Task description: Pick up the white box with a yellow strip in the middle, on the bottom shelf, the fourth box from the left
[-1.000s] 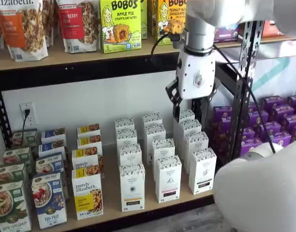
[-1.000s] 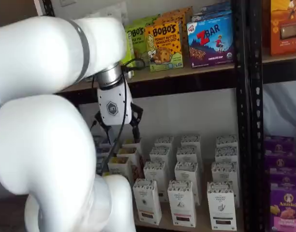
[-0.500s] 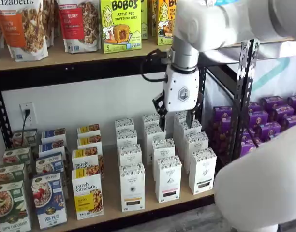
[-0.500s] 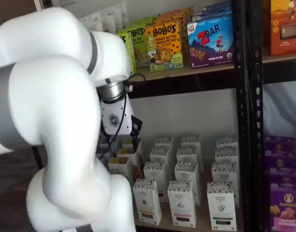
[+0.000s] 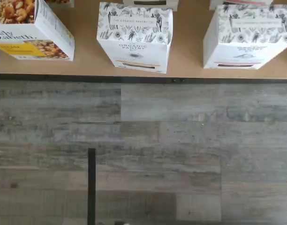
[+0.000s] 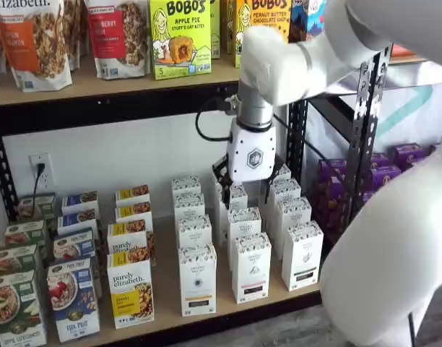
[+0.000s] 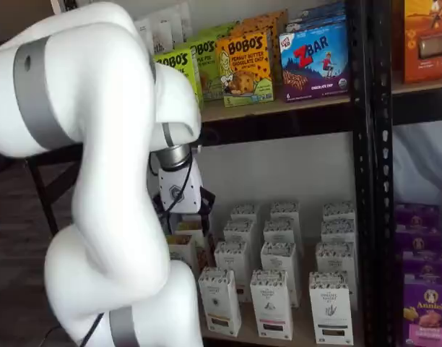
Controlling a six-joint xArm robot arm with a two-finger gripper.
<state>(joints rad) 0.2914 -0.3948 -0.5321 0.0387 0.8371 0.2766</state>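
The white box (image 6: 197,278) with the yellow strip stands at the front of its column on the bottom shelf (image 6: 165,293). It also shows in a shelf view (image 7: 219,300) and in the wrist view (image 5: 134,36), at the shelf's front rail. My gripper (image 6: 245,189) hangs over the rear white cartons, behind and to the right of that box and above it. Its two black fingers (image 6: 222,184) show a plain gap with nothing between them. In a shelf view the gripper (image 7: 183,215) is partly hidden by the arm.
A like carton with a reddish strip (image 6: 251,266) stands right of the box, and a purely elizabeth box (image 6: 131,293) stands left. Purple boxes (image 6: 407,155) sit beyond a black upright (image 6: 365,123). Bobo's boxes (image 6: 179,36) stand on the shelf above. Wood-look floor (image 5: 143,150) lies below.
My gripper has moved left and down, from beside the right column of white cartons to over the middle columns. No box has moved.
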